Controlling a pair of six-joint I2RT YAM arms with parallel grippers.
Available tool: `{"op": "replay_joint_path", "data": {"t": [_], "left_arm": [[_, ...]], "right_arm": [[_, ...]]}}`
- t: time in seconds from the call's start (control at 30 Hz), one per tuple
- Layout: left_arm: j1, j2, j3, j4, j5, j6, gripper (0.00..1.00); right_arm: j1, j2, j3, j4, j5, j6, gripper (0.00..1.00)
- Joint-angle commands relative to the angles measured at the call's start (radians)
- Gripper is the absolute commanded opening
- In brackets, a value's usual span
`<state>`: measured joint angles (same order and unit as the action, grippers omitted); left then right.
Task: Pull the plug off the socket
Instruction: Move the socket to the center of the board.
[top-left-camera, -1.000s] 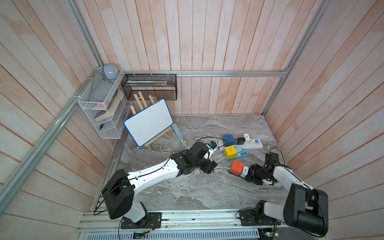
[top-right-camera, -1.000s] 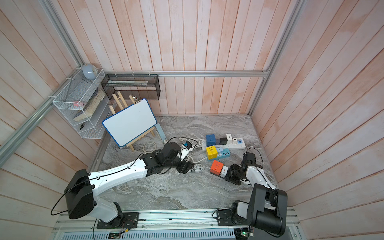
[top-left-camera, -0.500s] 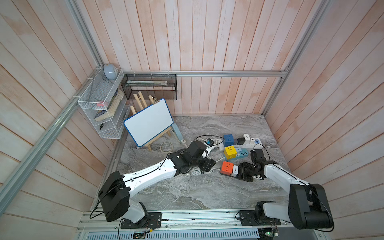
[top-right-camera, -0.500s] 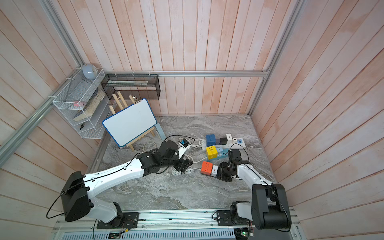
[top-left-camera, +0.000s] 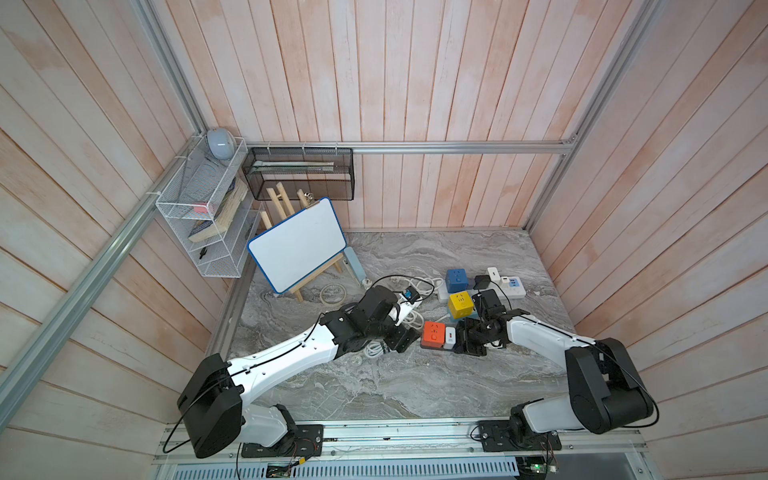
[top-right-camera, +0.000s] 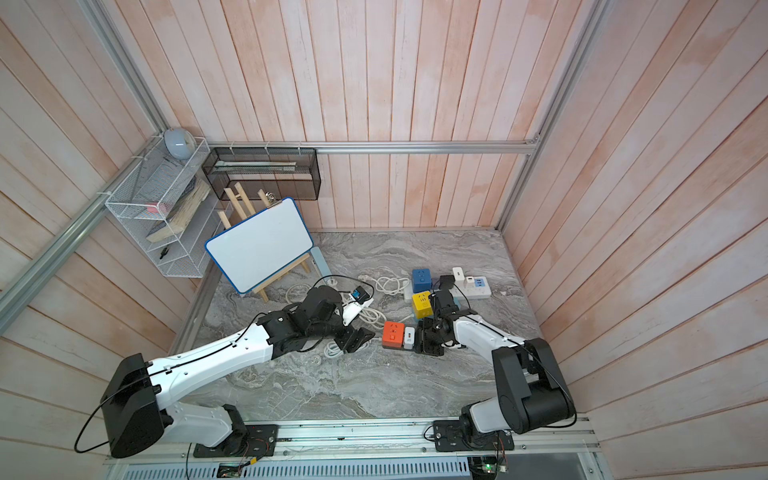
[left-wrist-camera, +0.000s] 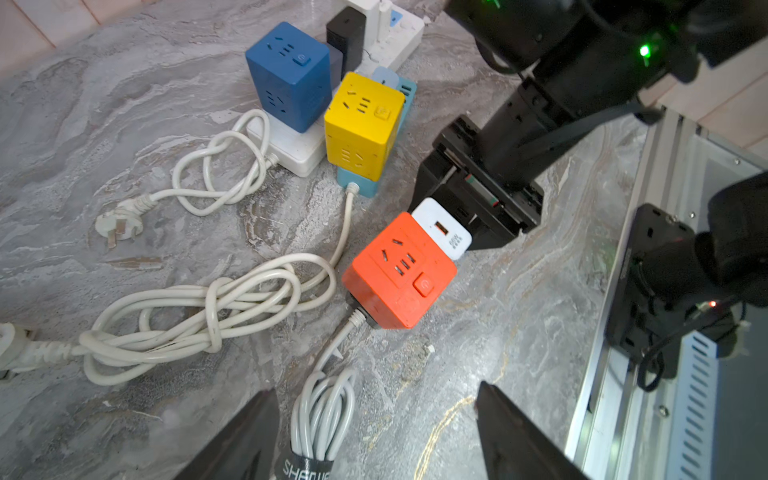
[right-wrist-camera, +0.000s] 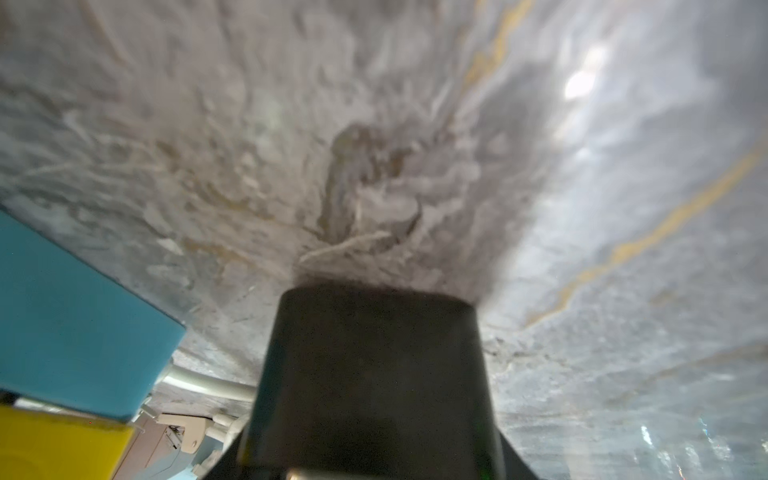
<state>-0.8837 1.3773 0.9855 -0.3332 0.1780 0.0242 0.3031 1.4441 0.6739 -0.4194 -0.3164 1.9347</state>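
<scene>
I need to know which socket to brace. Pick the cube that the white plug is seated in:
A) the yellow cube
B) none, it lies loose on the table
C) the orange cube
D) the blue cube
C: in the left wrist view the white plug sits flush against one side of the orange cube, not yet pulled out.

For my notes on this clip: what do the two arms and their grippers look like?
Both arms, left arm and right arm, have white shells with bulky black joints; thin black cables run along them. The left gripper and right gripper are black, with flat, tapering fingers. A green light glows on the right arm's wrist.
</scene>
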Motion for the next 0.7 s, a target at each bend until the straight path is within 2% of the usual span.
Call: {"op": "replay_joint_path", "data": {"t": [0.0,0.17,0.47,0.67], "left_arm": [[0.006,-0.022,-0.048,0.020,0.065,0.120,0.81],[0.012,-0.019,-0.085,0.054,0.088,0.212,0.84],[0.016,0.005,-0.119,0.137,0.143,0.381,0.84],[0.017,0.032,-0.116,0.167,0.176,0.442,0.84]], "right_arm": [[0.021,0.033,-0.011,-0.031,0.003,-0.001,0.42],[0.016,0.034,0.026,-0.102,0.050,-0.059,0.42],[0.016,0.066,0.077,-0.224,0.061,-0.147,0.42],[0.008,0.043,0.099,-0.293,0.106,-0.205,0.42]]}}
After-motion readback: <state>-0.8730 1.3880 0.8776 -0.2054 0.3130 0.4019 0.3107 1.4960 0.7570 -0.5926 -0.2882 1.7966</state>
